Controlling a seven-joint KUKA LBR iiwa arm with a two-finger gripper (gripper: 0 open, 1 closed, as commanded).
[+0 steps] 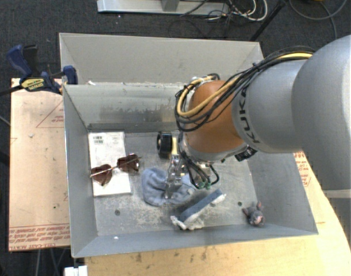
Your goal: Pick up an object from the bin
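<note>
My gripper point(175, 181) hangs below the orange wrist cover, near the middle of the bin floor. It points down onto the right edge of a crumpled blue-grey cloth point(154, 187). A small black cylinder point(164, 144) lies just behind it by the back wall. Close in front of it lies a blue-and-white brush-like thing point(196, 208), set at a slant.
At the left, rose-tinted sunglasses point(114, 168) rest on a white printed card point(108, 154). A small grey and pink toy point(254, 214) sits in the front right corner. The arm and its cables hide the bin's right middle.
</note>
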